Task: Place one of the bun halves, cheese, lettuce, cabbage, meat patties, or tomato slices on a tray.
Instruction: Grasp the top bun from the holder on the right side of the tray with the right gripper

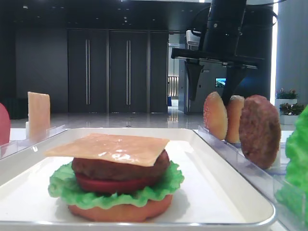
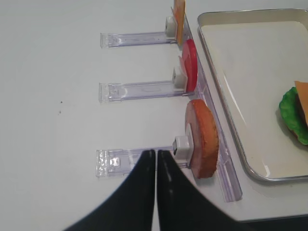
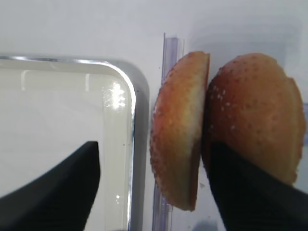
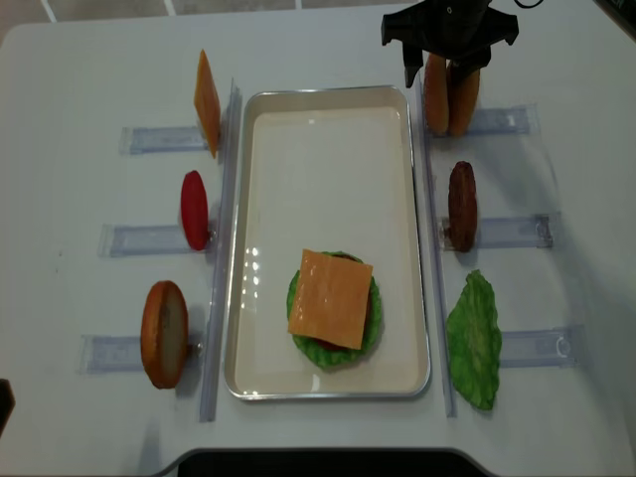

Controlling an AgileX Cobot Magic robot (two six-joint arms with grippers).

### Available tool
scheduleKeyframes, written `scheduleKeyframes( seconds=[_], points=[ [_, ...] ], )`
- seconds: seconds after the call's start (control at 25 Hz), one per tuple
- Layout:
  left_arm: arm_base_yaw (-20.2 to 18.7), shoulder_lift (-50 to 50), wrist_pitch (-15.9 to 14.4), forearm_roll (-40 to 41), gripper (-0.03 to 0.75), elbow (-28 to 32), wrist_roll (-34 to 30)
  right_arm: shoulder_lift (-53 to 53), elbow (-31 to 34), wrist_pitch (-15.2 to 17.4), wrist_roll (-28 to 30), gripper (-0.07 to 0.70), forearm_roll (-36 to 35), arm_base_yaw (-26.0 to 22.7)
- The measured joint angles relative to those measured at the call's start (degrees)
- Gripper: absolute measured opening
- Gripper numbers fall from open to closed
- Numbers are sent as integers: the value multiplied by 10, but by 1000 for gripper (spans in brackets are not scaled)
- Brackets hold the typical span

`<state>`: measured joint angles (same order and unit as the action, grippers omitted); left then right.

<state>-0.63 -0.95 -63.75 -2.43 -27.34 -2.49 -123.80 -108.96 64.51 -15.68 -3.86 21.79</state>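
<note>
Two domed bun halves stand on edge in the rack right of the tray (image 4: 417, 238), touching: an orange one (image 3: 178, 130) nearer the tray, then the pale tan sesame bun top (image 3: 255, 115). We want the right gripper (image 3: 154, 187) to close squarely on one bun, so we judge it needs to shift right. Its jaws are spread; one finger (image 3: 53, 187) hangs over the tray, the other overlaps the pale bun's lower edge. Our left gripper (image 2: 156, 168) is clenched, empty.
</note>
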Motion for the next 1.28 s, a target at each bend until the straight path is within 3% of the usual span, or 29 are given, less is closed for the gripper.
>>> scheduleKeyframes(
  seconds=[0.52,1.0,1.28],
  points=[
    [0,0,0,0,0,0,0,0,0,-12,-4,377,2,0],
    [0,0,0,0,0,0,0,0,0,-14,-4,139,16,0],
    [0,0,0,0,0,0,0,0,0,-14,-4,129,14,0]
  ],
)
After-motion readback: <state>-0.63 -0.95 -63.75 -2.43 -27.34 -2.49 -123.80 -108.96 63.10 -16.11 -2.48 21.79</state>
